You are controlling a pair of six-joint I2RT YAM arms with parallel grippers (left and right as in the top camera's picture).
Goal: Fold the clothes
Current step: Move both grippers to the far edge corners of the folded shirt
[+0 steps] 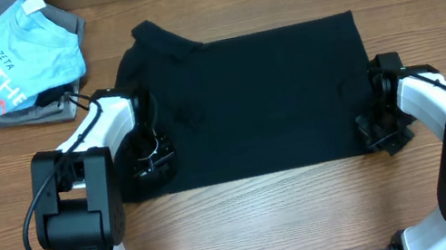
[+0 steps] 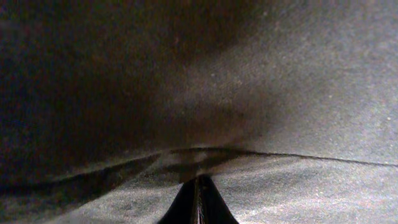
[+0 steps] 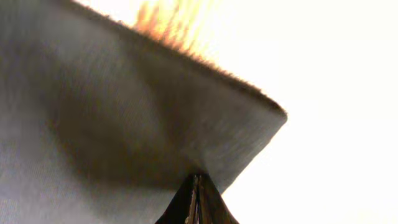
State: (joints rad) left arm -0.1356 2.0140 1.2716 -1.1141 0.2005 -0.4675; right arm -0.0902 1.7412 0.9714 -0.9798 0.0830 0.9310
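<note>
Black soft fabric: shirt flat on wooden table, long axis running side to side. Left gripper pinched closed on its near left end, right gripper closed on near right corner; cloth lies beyond both.

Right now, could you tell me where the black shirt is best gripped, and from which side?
Grip the black shirt at both ends of its near edge, from the robot's side: it lies flat, spread sideways, that edge free. The left end effector and right end effector pinch there.
</note>
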